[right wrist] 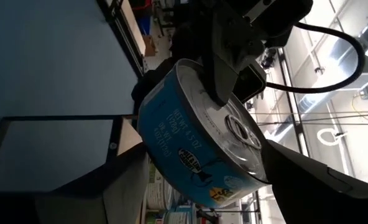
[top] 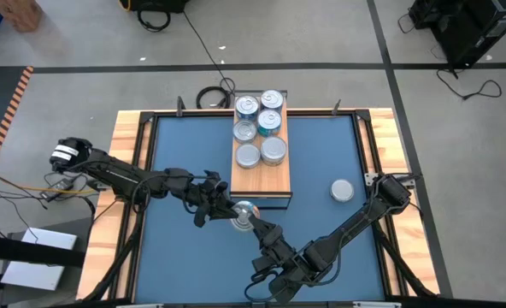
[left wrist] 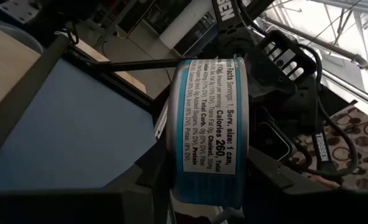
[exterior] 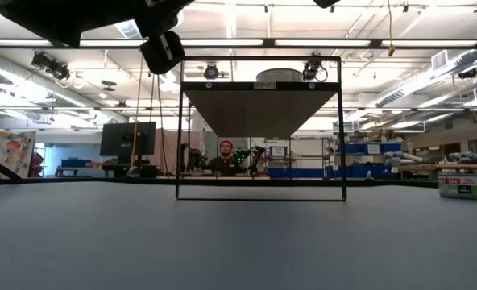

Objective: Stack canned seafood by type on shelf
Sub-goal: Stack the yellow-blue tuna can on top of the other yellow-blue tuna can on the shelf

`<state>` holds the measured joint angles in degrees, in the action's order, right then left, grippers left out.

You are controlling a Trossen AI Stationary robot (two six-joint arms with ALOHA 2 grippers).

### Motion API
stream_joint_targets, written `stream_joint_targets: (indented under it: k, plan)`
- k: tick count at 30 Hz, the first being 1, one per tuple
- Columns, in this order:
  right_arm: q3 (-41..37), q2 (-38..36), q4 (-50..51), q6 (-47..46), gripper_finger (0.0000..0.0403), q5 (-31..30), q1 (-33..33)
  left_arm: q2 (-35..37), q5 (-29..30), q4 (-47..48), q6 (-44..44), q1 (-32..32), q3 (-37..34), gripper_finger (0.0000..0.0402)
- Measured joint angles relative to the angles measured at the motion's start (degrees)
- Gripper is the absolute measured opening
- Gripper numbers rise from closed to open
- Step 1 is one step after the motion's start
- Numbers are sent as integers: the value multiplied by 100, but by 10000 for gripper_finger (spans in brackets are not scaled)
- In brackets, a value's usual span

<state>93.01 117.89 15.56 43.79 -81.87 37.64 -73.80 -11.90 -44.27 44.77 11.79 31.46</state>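
The shelf (top: 261, 162) stands at the table's far middle with several tins (top: 260, 128) on its far half. One tin (top: 342, 190) lies on the blue mat to the right. Just off the shelf's near end, a teal-sided tin (top: 244, 210) hangs in the air with my left gripper (top: 233, 208) shut on it. My right gripper (top: 256, 224) comes from the near right and stands open, one finger (right wrist: 321, 186) on each side of that same tin (right wrist: 196, 143). My left gripper pinches the teal tin between its two fingers across its flat faces. One finger (right wrist: 222, 68) lies over the silver lid (right wrist: 237, 121); the tin hides the other. The fingers reach in level from the table's left. The tin is clear of the mat and tilted, its labelled side wall (left wrist: 212, 118) showing.
A black cable coil (top: 212, 96) lies on the floor beyond the table's far edge. Wooden rails (top: 129, 137) frame the mat. Bare mat lies to the left of the shelf and along the near edge.
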Motion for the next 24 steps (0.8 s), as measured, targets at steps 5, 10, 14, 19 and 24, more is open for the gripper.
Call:
stream_joint_targets:
  k: [5, 10, 14, 19, 24]
  plan:
    - [-2, 2, -509, 734, 321, -230, 15, 15, -109, -8, -84, 2, 0, 143]
    - [-4, 0, -875, 1270, 326, -722, 14, 95, -280, -4, -81, 26, -3, 143]
    - [-7, 0, -913, 1233, 322, -713, 12, 268, -153, 0, -66, 6, -2, 143]
    - [-9, 0, -906, 850, 301, -703, -1, 619, -92, 283, -104, -128, -2, 143]
    - [-11, 0, -867, 650, 238, -681, -43, 1025, 51, 760, -83, -469, -4, 143]
